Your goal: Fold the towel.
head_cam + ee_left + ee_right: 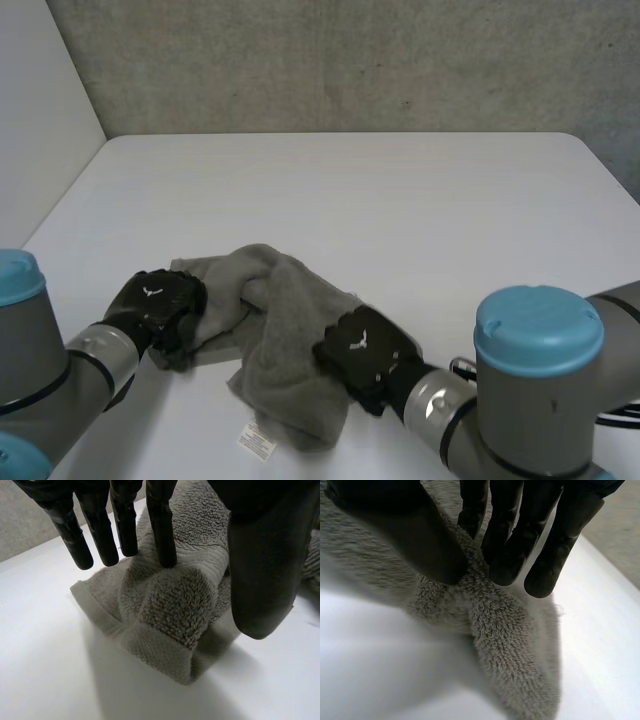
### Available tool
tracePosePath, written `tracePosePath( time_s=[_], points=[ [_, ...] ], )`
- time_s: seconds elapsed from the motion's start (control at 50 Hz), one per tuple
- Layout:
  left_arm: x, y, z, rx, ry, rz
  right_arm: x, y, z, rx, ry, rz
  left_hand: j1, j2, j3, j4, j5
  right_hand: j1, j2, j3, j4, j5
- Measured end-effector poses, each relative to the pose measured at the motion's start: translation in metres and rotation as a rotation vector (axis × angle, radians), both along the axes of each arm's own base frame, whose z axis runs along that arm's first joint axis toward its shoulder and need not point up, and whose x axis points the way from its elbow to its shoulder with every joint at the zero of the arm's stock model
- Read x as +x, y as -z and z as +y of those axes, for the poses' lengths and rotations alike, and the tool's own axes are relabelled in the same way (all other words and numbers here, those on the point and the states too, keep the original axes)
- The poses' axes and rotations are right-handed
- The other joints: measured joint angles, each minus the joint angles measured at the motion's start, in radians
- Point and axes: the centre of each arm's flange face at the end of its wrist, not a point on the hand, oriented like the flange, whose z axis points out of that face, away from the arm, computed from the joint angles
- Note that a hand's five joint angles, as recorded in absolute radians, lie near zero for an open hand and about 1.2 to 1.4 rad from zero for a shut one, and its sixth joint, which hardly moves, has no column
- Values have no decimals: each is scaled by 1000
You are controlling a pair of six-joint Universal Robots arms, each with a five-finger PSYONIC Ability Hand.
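Note:
A grey towel lies crumpled on the near part of the white table, with a white label at its near edge. My left hand is at the towel's left end. In the left wrist view its fingers hang straight, tips touching a folded corner of the towel, and the thumb stands apart beside that corner. My right hand rests on the towel's right side. In the right wrist view its thumb and fingers pinch a ridge of the towel between them.
The table stretches bare behind and to the right of the towel. A grey wall closes the back, and a white wall runs along the left side. Both arms come in from the near edge.

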Motion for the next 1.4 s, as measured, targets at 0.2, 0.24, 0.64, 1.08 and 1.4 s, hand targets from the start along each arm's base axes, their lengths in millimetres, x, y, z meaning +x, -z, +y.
tracePosePath(
  time_s=[0.2,0.24,0.64,1.08,1.4],
  points=[
    [-7,3,-12,-3,8,12,-30,-40,-118,-122,488,-201,0,-1,0,-1,-1,-11,-9,-15,-12,-13],
    [-9,3,-12,-6,14,14,-44,-42,-143,-166,603,-188,-1,-2,0,-1,-2,-165,-134,-162,-166,-163],
    [-28,-4,13,-26,102,24,-73,-35,-105,-136,567,-21,-5,-3,0,-1,-1,-1078,-1076,-1093,-1078,-1101],
    [-43,-17,58,-95,223,46,-91,-11,-3,56,244,116,49,28,25,24,75,-1078,-1076,-1096,-1078,-1101],
    [-47,-9,57,-90,232,44,-90,8,8,68,196,81,48,29,25,23,74,-936,-939,-952,-954,-931]
  ],
)
